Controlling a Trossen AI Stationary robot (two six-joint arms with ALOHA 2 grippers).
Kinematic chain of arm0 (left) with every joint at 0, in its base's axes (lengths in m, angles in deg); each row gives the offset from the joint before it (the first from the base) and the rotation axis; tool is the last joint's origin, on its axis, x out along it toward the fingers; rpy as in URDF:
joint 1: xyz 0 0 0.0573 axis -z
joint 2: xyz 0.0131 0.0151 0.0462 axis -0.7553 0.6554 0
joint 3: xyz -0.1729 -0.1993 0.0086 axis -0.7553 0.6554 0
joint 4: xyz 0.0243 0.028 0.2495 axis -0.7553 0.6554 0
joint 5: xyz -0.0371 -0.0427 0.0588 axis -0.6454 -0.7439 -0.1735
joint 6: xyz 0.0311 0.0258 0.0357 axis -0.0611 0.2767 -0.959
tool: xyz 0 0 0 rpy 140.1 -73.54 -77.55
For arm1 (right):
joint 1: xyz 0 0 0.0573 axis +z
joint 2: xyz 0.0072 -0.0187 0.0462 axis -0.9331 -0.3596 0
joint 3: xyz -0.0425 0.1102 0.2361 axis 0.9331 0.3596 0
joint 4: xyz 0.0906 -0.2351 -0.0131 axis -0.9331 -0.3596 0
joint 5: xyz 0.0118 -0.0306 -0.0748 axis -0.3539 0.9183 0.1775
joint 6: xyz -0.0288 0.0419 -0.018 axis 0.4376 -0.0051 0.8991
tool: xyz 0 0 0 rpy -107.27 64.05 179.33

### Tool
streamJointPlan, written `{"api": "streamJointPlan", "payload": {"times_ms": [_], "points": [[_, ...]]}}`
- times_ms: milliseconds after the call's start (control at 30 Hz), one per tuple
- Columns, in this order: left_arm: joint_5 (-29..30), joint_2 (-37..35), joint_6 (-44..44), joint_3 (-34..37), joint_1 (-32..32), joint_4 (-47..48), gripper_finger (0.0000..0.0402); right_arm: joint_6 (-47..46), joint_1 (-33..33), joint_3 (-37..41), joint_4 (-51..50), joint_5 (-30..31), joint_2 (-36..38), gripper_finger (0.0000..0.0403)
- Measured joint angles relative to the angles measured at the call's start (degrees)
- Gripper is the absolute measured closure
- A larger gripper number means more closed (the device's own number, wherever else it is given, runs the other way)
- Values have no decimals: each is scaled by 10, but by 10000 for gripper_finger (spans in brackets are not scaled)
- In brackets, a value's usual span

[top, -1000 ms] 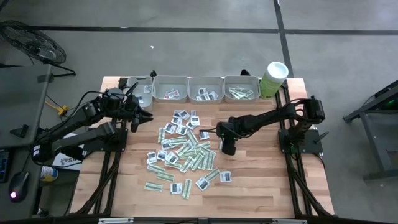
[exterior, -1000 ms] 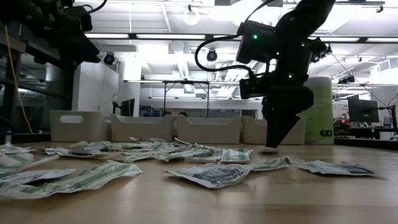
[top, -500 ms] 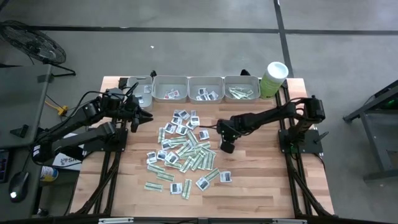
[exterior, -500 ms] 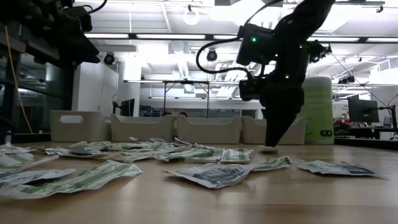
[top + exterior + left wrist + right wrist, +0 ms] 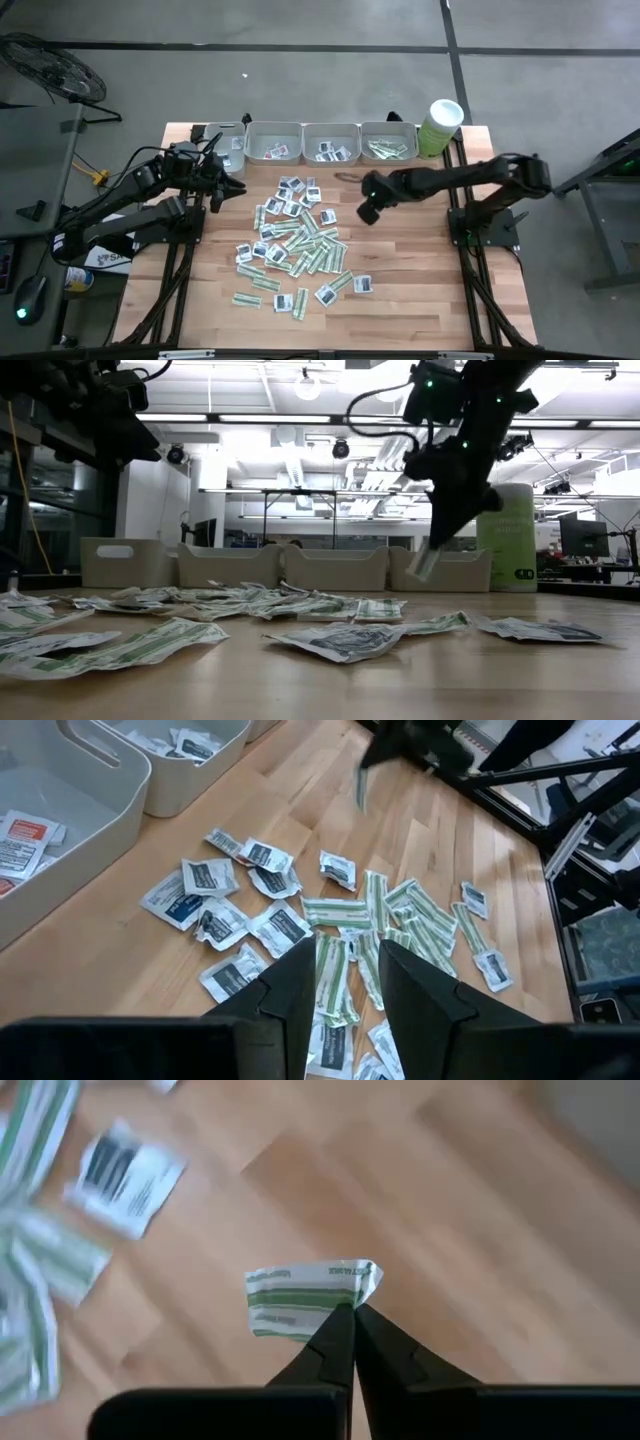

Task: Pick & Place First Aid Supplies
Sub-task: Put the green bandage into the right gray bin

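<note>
Sachets' [image 5: 279,928] print too small, tub [image 5: 510,540] label unreadable, no legible txt

Bright, even ceiling lighting casts soft shadows; the right wrist view's background is blurred with motion.

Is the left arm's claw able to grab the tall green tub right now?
Probably not. The left claw hovers at the table's left edge, while the green tub stands at the far right corner, past the grey trays and the right claw holding a green-striped strip.
</note>
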Motion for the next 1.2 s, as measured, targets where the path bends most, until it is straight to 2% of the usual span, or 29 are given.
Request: {"api": "streamJointPlan", "payload": {"times_ms": [267,467,733,933,1200], "points": [[27,0,2,0,0,0,289,-42,-88,-1,-6,79,88,402],[46,0,15,0,0,-6,289,-68,-171,-1,0,115,115,403],[59,0,29,0,0,-39,289,-77,-250,-1,36,91,57,403],[61,0,45,0,0,-62,289,-80,-281,-1,95,77,-7,403],[72,0,63,0,0,-66,289,-39,-309,-2,168,39,-41,402]]}}
